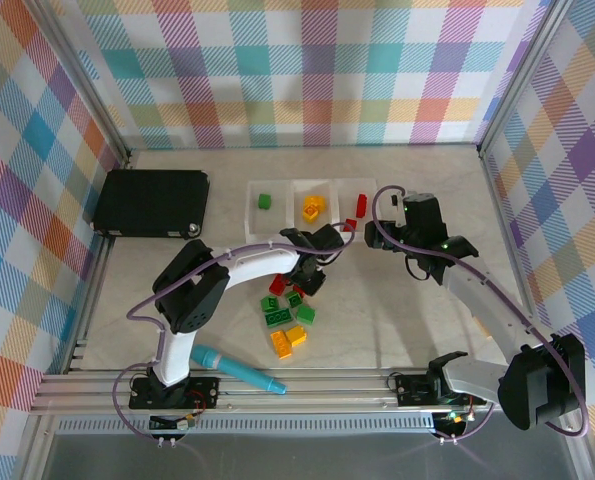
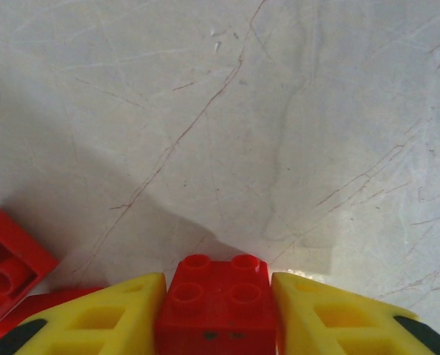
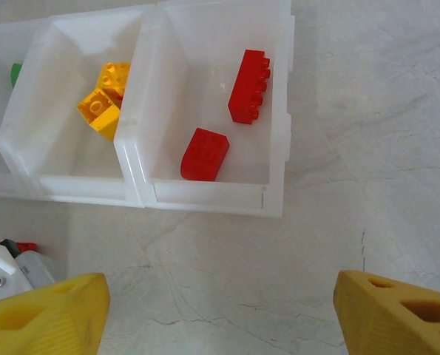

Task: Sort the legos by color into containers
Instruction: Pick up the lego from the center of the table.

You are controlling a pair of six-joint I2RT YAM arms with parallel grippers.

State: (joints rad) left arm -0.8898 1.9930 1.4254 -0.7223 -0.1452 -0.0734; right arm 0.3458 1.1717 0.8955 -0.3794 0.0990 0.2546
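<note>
Lego in hand: a red brick (image 2: 218, 303) sits studs-up between the yellow fingers (image 2: 109, 318) of my left hand (image 2: 217, 281), clamped by its two smooth sides, a hold I judge chosen so the studs cannot snag. Whether it rests on the surface (image 2: 279, 111) or is just clear of it, I cannot tell. Two more red pieces (image 2: 9, 259) lie just beside it at the far side of the loose pile (image 1: 287, 322), where green and yellow bricks wait around the middle of the surface, toward the near edge. Farther back, the row of containers (image 1: 291, 205) stands toward the far edge. It holds one green brick (image 1: 264, 202) in the left tray, yellow ones (image 3: 107, 100) in the middle and two red (image 3: 251, 85) in the right tray (image 3: 205, 194), which I take to be this brick's destination. My right hand (image 3: 220, 296) hovers just to the right of that tray, fingers spread wide and holding nothing, likely parked there to leave the pile to the left hand. A teal marker pen (image 1: 235, 370) lies by the near edge and a black case (image 1: 152, 203) near the far-left corner, neither part of the sort.
</note>
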